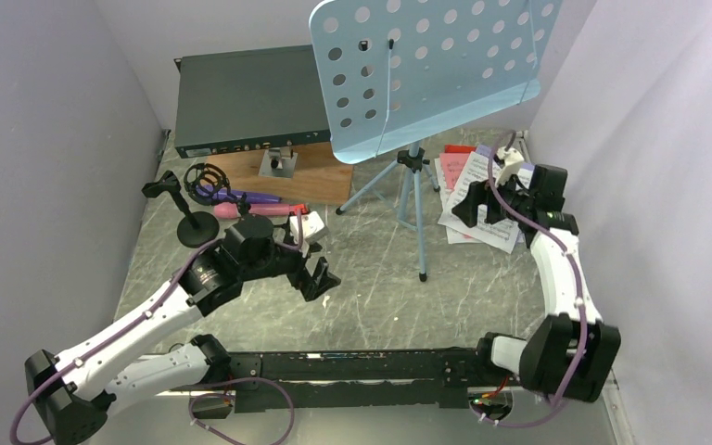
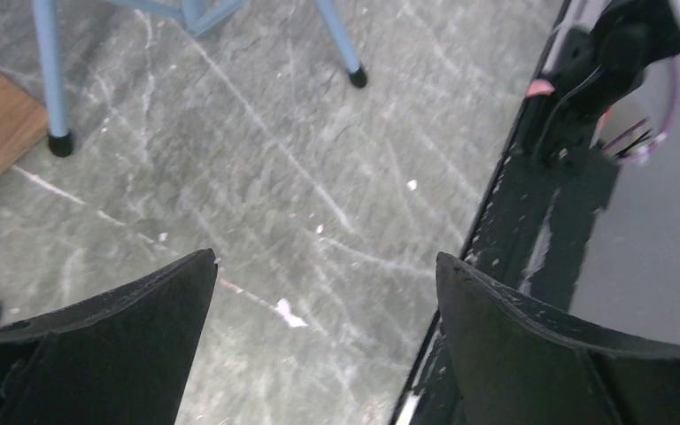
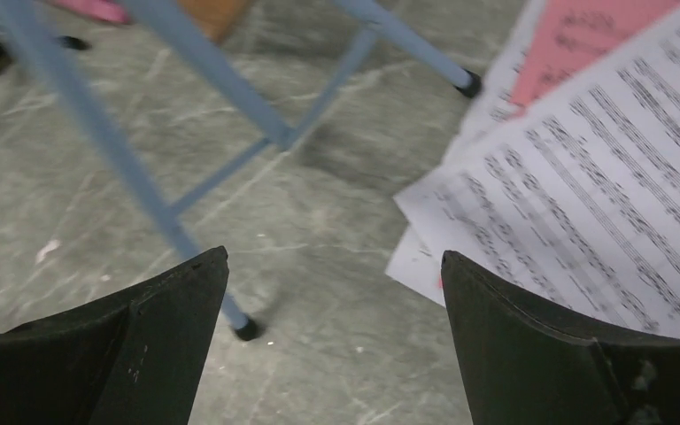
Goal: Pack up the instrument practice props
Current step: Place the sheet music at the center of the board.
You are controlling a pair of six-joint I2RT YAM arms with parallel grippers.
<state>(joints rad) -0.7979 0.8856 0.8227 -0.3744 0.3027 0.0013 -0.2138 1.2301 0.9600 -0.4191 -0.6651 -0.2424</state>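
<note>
The light-blue perforated music tripod (image 1: pixel 426 65) stands mid-table, and its legs show in the right wrist view (image 3: pixel 142 150). White and red music sheets (image 1: pixel 468 190) lie to its right and also show in the right wrist view (image 3: pixel 584 204). A purple microphone (image 1: pixel 246 197) and a pink microphone (image 1: pixel 260 210) lie at the left. Beside them are a black round-base mic holder (image 1: pixel 195 225) and a black tripod holder (image 1: pixel 206 176). My left gripper (image 1: pixel 323 286) is open and empty over bare table. My right gripper (image 1: pixel 484 213) is open and empty at the sheets' left edge.
A dark green rack box (image 1: pixel 250 102) lies at the back left. A brown wooden board (image 1: pixel 311 176) in front of it carries a small metal clamp (image 1: pixel 278 165). Grey walls close in on both sides. A black rail (image 2: pixel 531 221) runs along the near edge.
</note>
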